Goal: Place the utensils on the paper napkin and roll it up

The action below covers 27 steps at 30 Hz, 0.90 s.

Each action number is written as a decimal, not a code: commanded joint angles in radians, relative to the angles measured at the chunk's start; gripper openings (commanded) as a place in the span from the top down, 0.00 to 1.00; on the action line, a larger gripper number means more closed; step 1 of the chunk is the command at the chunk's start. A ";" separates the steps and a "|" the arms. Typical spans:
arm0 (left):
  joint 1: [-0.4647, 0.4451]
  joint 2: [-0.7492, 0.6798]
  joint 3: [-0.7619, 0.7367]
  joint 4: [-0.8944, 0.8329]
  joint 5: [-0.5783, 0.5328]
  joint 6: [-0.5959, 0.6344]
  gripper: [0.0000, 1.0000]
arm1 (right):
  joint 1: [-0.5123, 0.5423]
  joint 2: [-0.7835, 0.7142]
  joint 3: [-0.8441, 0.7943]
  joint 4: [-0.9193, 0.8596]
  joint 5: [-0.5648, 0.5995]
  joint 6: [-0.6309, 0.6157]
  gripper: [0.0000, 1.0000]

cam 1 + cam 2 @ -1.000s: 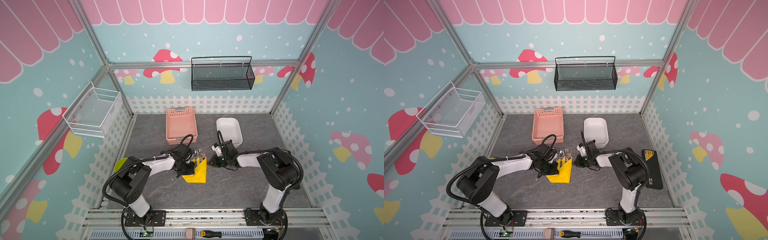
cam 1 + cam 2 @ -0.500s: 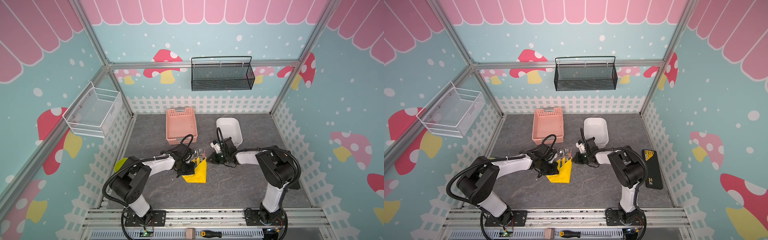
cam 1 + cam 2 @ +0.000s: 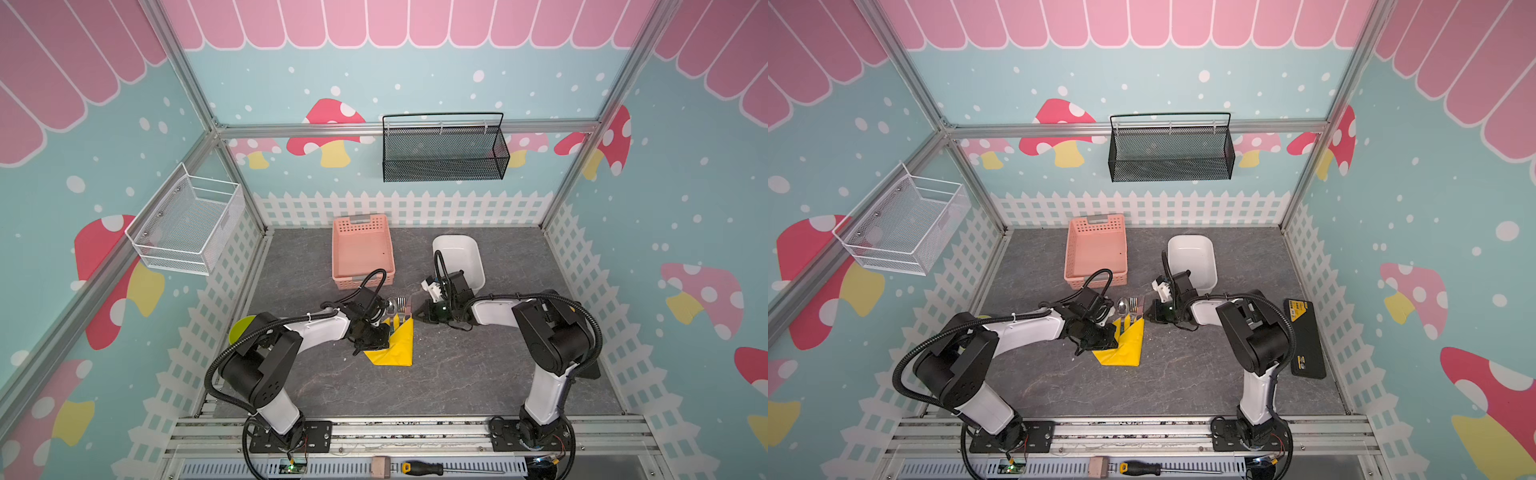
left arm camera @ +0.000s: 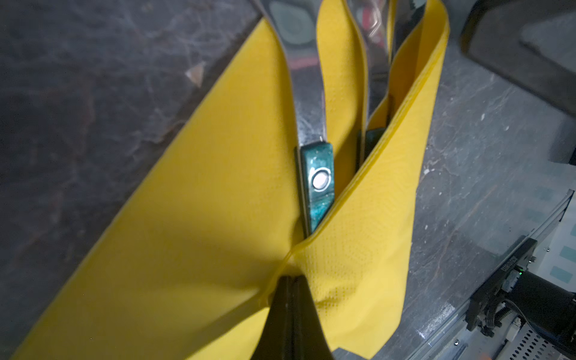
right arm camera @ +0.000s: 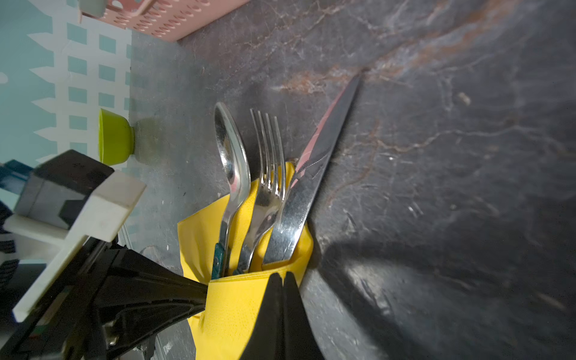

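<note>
Wrist views alone show left pincer (image 4: 290, 280) and right pincer (image 5: 283, 277) closed at the paper napkin (image 4: 202, 218).

Both arms stretch low over the desk (image 3: 478, 374) toward its middle. The left end effector (image 3: 384, 334) and the right end effector (image 3: 415, 316) have closed jaws, tips near each other.
</note>
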 commanded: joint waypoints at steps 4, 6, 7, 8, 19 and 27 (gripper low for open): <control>0.000 0.000 -0.028 -0.019 -0.009 0.012 1.00 | -0.003 0.025 0.010 0.013 -0.018 -0.012 1.00; 0.001 0.000 -0.028 -0.019 -0.008 0.011 1.00 | -0.003 0.065 0.012 0.013 -0.027 -0.014 1.00; 0.001 0.001 -0.028 -0.019 -0.007 0.012 1.00 | -0.003 0.072 0.011 0.014 -0.027 -0.014 1.00; 0.001 0.001 -0.029 -0.020 -0.007 0.012 1.00 | -0.003 0.077 0.010 0.012 -0.021 -0.014 1.00; 0.001 -0.010 -0.037 -0.019 -0.011 0.006 1.00 | -0.004 0.040 0.020 -0.097 0.072 -0.048 1.00; 0.002 -0.016 -0.040 -0.016 -0.014 0.004 1.00 | 0.025 -0.101 -0.001 -0.086 0.050 -0.001 1.00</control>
